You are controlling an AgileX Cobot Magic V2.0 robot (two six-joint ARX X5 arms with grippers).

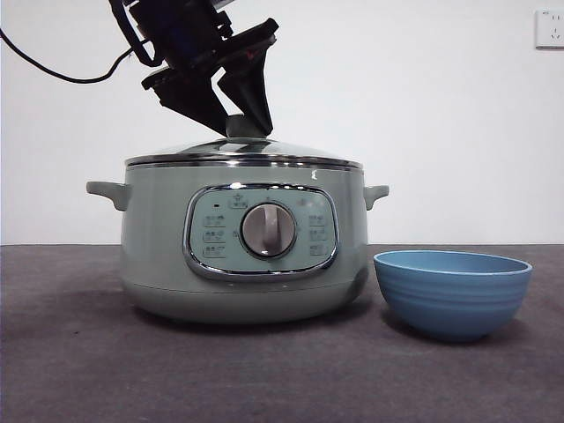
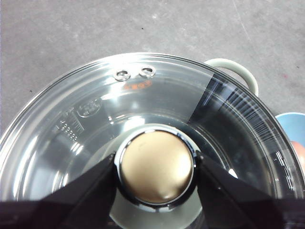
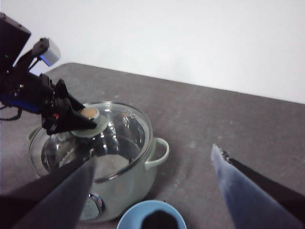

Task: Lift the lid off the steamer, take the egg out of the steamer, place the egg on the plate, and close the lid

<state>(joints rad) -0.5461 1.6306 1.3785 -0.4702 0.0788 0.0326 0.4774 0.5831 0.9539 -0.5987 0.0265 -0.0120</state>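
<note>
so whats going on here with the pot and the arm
The left gripper has its jaws on either side of the knob of the glass lid, which sits on the steamer. The lid has been lifted and set back. The right gripper hangs open above the table, off to the side near the blue plate. The plate looks empty from the right wrist view, though a dark shape shows inside it. I cannot make out the egg through the lid.

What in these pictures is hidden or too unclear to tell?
- The egg: the front view shows only the steamer wall; no egg shows through the lid in either wrist view.
- The plate: the picture's edge cuts it off in the right wrist view.
- Left pincer: whether it squeezes the knob or only flanks it.
</note>
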